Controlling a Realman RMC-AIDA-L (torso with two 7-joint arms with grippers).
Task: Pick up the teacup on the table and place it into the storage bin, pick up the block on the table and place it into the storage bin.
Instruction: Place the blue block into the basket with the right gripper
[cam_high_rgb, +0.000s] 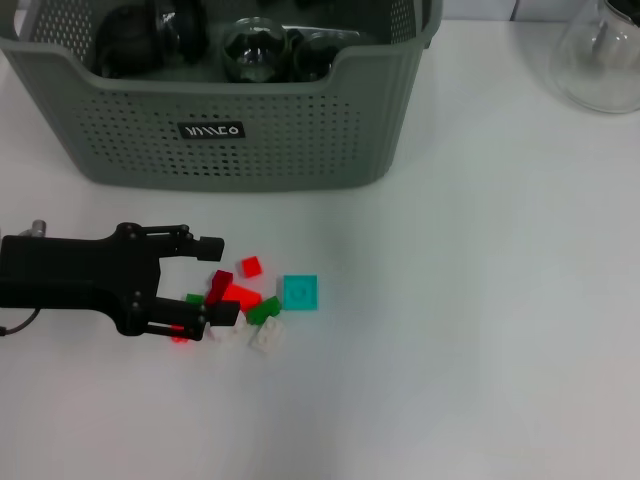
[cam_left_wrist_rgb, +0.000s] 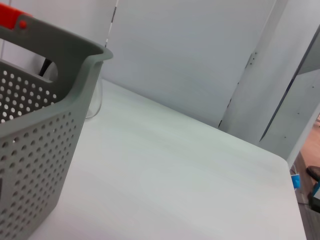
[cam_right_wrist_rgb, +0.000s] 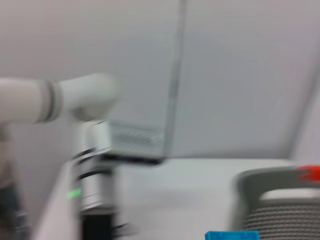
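White table (cam_high_rgb: 480, 300). Storage bin (cam_high_rgb: 230, 120) at the far edge, teacups already inside. Left gripper (cam_high_rgb: 212, 280) hovers, fingers spread wide above the left part of the block pile (cam_high_rgb: 245, 305). Right gripper unseen.

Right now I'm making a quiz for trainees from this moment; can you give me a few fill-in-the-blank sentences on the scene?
1. The left gripper hovers above the pile of small ____.
2. The block lying alone at the pile's right edge, the teal block, is square and ____ in colour.
3. The storage bin carries a small black ____ on its front wall.
4. The left gripper's fingers are ____.

Missing words: blocks; teal; label; open
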